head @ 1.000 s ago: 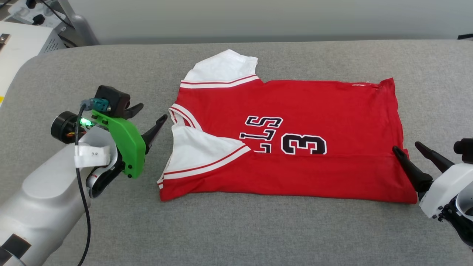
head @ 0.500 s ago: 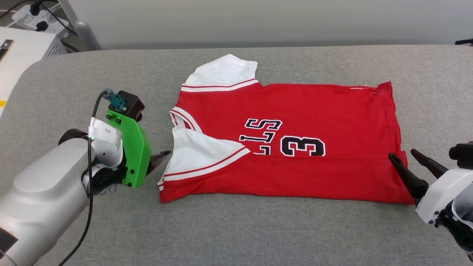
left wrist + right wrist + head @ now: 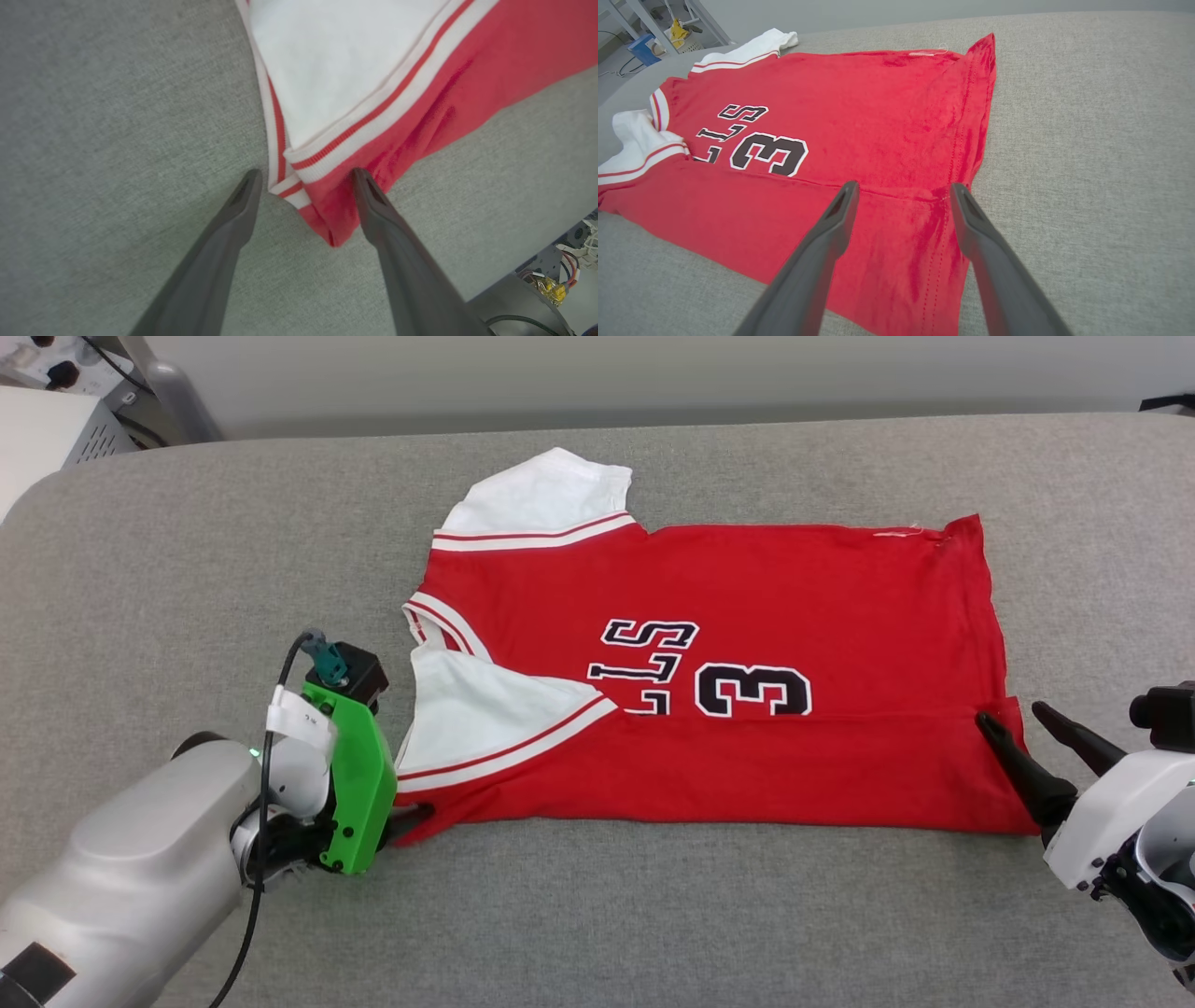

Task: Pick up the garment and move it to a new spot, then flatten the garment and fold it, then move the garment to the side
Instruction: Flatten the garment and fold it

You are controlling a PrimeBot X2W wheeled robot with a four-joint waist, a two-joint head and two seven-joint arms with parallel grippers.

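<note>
Across the middle of the grey padded surface (image 3: pixel 597 915) lies the garment (image 3: pixel 709 681), spread flat with its printed front upward. Its long axis runs side to side before the robot: the collar (image 3: pixel 439 621) points to the robot's left and the hem (image 3: pixel 990 616) to its right.

By the look of it, the moving and flattening are done and the folding is begun. The near long edge is turned up over the body, hiding the lower part of the lettering, and the near sleeve (image 3: pixel 476 719) is laid inward on the chest. The far sleeve (image 3: pixel 541 490) sticks out past the far edge, unfolded. I judge that the far side, a crosswise fold and the move to the side are all left to do.

At the near-left corner, the left hand (image 3: pixel 306 175) is spread wide and grasps nothing. Its two fingers stand either side of the corner's tip, low over the surface.

At the near-right corner, the right hand (image 3: pixel 1013 714) is likewise released. One finger is over the red cloth and the other just beside the hem, over bare surface.
</note>
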